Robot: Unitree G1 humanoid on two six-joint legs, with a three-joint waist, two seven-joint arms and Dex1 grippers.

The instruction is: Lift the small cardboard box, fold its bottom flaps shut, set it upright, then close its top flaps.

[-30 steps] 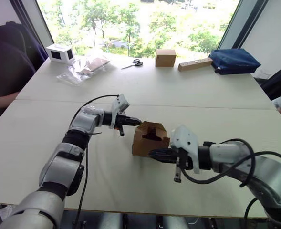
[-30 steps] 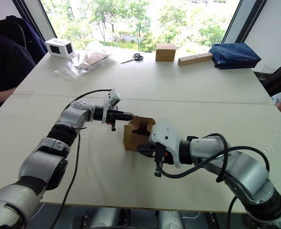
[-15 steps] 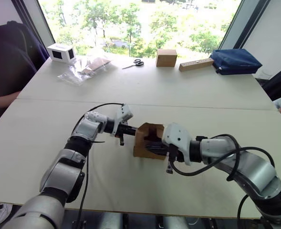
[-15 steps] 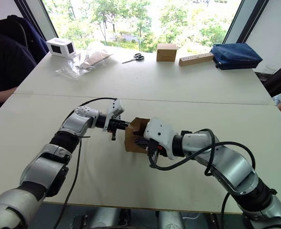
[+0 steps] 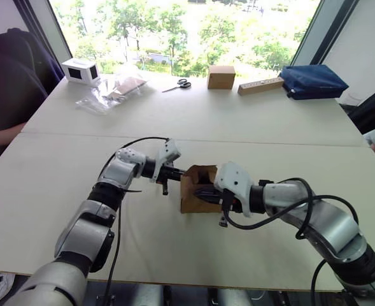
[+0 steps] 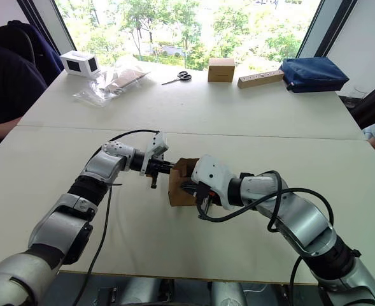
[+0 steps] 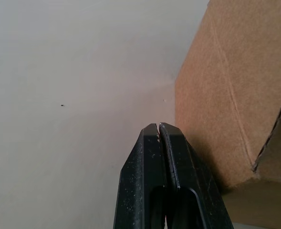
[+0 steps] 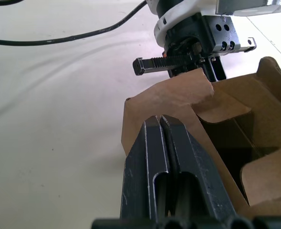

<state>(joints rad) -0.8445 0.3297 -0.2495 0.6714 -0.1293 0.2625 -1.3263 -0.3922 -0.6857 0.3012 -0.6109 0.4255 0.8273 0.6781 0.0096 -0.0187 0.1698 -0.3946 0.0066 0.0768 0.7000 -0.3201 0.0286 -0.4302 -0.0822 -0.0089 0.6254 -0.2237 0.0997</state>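
I'm holding the left end effector pressed together at the small cardboard box's left wall, right end effector pressed together against its near open flap, box sitting mid white tabletop, windows glowing far behind.

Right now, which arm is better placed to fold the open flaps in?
Probably right: the right gripper, shut, sits at the small cardboard box's open flaps; the left gripper, shut, is beside its outer wall.
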